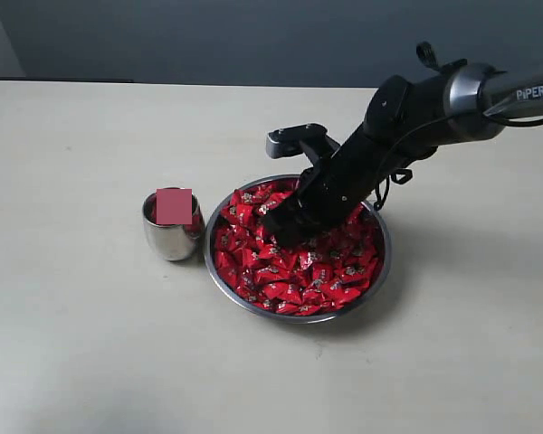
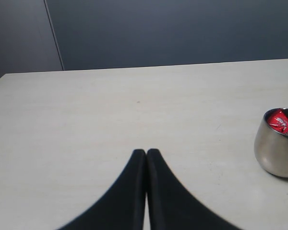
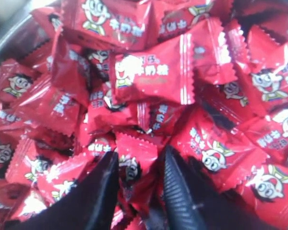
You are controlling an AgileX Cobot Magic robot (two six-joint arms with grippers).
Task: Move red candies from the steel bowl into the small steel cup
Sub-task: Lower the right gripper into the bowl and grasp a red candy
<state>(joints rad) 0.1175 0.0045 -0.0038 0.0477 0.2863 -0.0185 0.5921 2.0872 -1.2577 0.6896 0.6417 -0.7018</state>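
The exterior and right wrist views show my right fingers (image 1: pixel 288 226) sunk into the red candies (image 1: pixel 299 276) filling the steel bowl (image 1: pixel 219 276). Close up, those fingers stand partly spread with one wrapper between the tips; I cannot tell whether it is pinched. My left fingers (image 2: pixel 139 165) are pressed together, with the counter (image 2: pixel 110 110) beyond them. The small steel cup (image 1: pixel 170 237) stands just beside the bowl and holds shiny red wrappers.
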